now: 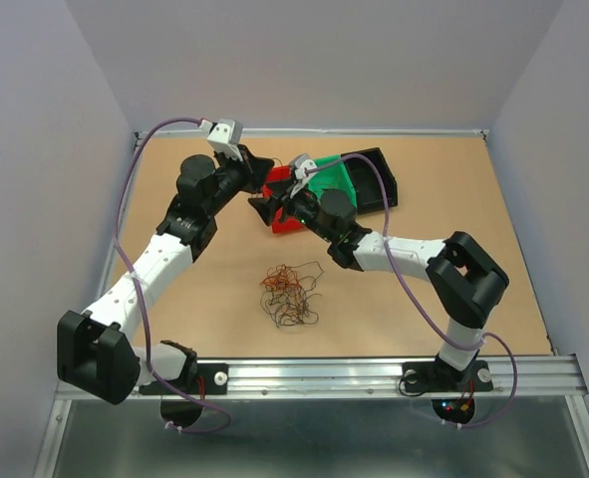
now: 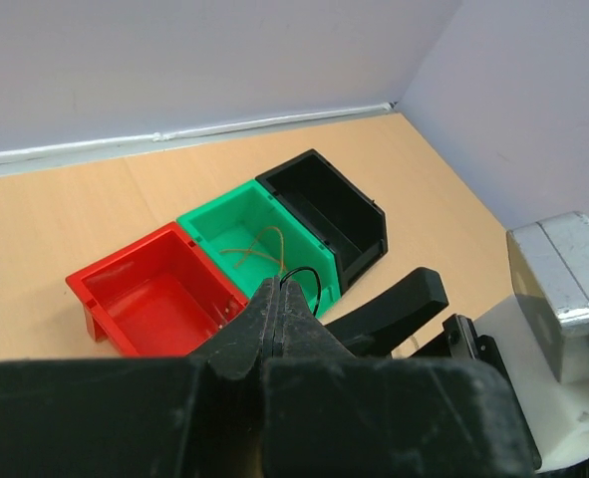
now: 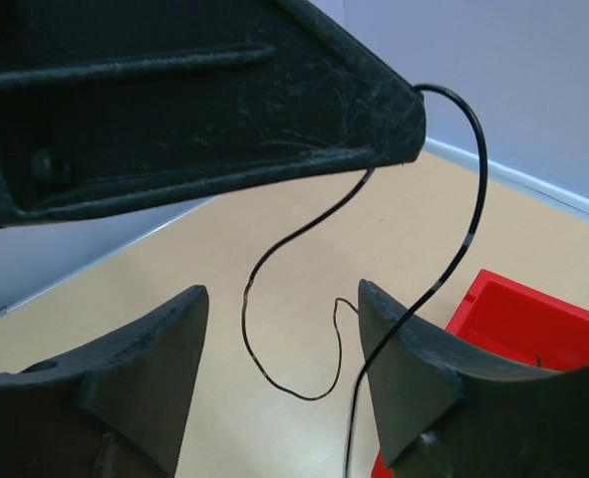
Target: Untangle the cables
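Up near the row of bins, the left gripper (image 2: 279, 296) is pinched fully shut on a single black wire (image 3: 471, 234), which loops out from its tip and dangles in a loose curl above the table (image 1: 453, 179). The right gripper (image 3: 282, 299) sits just below with its jaws wide apart and nothing in its hold. The black wire hangs in the gap between its fingers and crosses in front of one of them. The rest of the cables, a small tangle of wires (image 1: 289, 292) in red-orange, brown and black, lies on the table on the near side of the bins, apart from them. A tan wire (image 2: 259, 249) lies curled in the green bin (image 2: 219, 202), which is flanked by the red bin (image 2: 125, 264) and the black bin (image 2: 334, 209). The step in hand appears to be a handover or a straightening of the freed black strand. Done well, the right jaws would close squarely on the wire low down, clear of the other gripper's tip, before the left lets go. So thin a strand could easily slip past the pads.
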Controlling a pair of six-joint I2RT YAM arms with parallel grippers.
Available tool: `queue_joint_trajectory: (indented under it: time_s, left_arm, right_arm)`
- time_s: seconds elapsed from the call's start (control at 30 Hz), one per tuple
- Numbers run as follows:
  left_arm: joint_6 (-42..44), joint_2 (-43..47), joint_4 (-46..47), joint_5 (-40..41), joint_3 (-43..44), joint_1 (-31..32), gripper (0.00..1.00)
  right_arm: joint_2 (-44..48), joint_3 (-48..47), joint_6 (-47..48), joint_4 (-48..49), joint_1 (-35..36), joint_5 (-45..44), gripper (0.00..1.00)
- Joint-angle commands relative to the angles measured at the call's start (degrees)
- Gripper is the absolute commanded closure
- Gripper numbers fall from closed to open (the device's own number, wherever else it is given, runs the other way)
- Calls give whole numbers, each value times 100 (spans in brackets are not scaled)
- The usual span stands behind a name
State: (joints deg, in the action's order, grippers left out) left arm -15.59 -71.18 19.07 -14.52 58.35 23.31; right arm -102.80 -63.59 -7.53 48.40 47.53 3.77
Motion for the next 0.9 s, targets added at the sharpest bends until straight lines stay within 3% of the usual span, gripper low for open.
queue_joint_trajectory:
  time_s: [0.0, 0.1, 0.23, 0.37, 0.5, 0.6, 0.67, 0.73, 0.87]
  left_arm:
    - [-207, 60, 405, 72, -34, 33, 100]
    - [-347, 43, 413, 142, -43, 33, 100]
    - [-611, 86, 484, 449, -156, 33, 100]
    - [-953, 174, 615, 599, -280, 33, 100]
    - [-1112, 227, 633, 767, -289, 33, 98]
    - [-929, 245, 642, 767, -254, 16, 72]
    - [-744, 315, 668, 819, -262, -2, 28]
    - [-603, 472, 694, 959, -262, -46, 1]
    - [143, 693, 668, 786, -245, -291, 1]
  right_arm:
    - [-11, -321, 50, 661, 90, -350, 35]
    - [-99, -320, 41, 820, 107, -446, 36]
    - [-213, -417, 85, 820, 143, -641, 48]
    - [-266, -426, 76, 820, 160, -781, 50]
    - [-214, -321, -11, 820, 178, -816, 99]
    - [23, -119, -82, 837, 169, -773, 99]
    - [251, 136, -126, 820, 169, -904, 99]
    - [410, 338, -196, 820, 169, -1105, 99]
    - [858, 803, -266, 776, 169, -1177, 99]
